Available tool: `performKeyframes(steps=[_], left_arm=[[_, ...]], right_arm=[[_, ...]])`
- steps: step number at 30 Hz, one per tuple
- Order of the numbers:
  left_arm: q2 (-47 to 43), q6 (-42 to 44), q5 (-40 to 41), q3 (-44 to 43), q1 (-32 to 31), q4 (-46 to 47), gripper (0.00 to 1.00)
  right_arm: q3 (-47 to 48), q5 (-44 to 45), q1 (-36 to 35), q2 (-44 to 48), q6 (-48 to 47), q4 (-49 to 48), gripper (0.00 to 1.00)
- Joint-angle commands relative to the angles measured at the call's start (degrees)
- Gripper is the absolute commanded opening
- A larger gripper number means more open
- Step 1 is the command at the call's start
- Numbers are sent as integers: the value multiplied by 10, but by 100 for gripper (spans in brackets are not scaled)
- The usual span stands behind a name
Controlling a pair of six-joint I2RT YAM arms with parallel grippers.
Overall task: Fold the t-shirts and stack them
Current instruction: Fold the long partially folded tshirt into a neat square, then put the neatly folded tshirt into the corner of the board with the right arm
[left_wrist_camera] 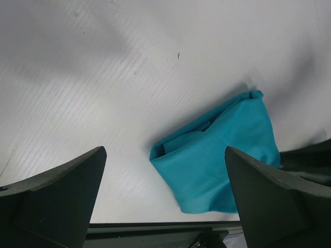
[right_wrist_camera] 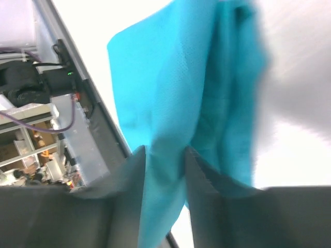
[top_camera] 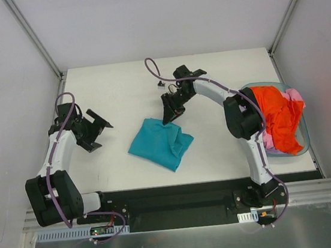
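Note:
A teal t-shirt [top_camera: 158, 141] lies partly folded in the middle of the white table; it also shows in the left wrist view [left_wrist_camera: 217, 155] and the right wrist view [right_wrist_camera: 170, 103]. My right gripper [top_camera: 169, 116] is at the shirt's far edge and is partly open around a fold of its cloth, which runs between the fingers [right_wrist_camera: 126, 175]. My left gripper [top_camera: 98, 130] is open and empty, hovering left of the shirt. Orange [top_camera: 276, 116] and pink [top_camera: 295, 96] shirts are piled in a basket at the right.
The blue-grey basket [top_camera: 304, 143] stands at the table's right edge beside the right arm. Grey walls enclose the table on the left, back and right. A black rail [top_camera: 181, 203] runs along the near edge.

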State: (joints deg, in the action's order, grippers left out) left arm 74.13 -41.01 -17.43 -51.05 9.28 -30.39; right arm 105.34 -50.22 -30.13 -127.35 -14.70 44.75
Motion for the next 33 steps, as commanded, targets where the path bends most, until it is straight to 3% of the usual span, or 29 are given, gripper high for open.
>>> performKeyframes(steps=[1, 3, 8, 9, 12, 18, 22, 30, 33], left_arm=[[11, 0, -7, -34, -29, 9, 99], [21, -1, -9, -42, -54, 12, 99], [51, -6, -10, -77, -125, 21, 99], [57, -8, -11, -81, -135, 22, 99], [71, -13, -28, -91, -173, 39, 99], [103, -31, -64, -74, -240, 85, 99], [153, -45, -97, -52, -252, 119, 99], [187, -51, -99, 12, -254, 147, 99], [181, -67, -97, 49, -257, 159, 99]], right_arm=[[62, -2, 26, -25, -35, 49, 48], [61, 19, 37, -19, -37, 54, 61], [32, 92, 52, 46, -25, 66, 79], [16, 118, 51, 59, -21, 66, 98], [-51, 122, 46, 122, 14, 46, 97], [-235, 72, 9, 249, 145, -151, 97], [-306, 59, -18, 233, 201, -264, 97], [-336, 122, -13, 165, 201, -231, 97], [-324, 158, -8, 156, 158, -196, 97]])
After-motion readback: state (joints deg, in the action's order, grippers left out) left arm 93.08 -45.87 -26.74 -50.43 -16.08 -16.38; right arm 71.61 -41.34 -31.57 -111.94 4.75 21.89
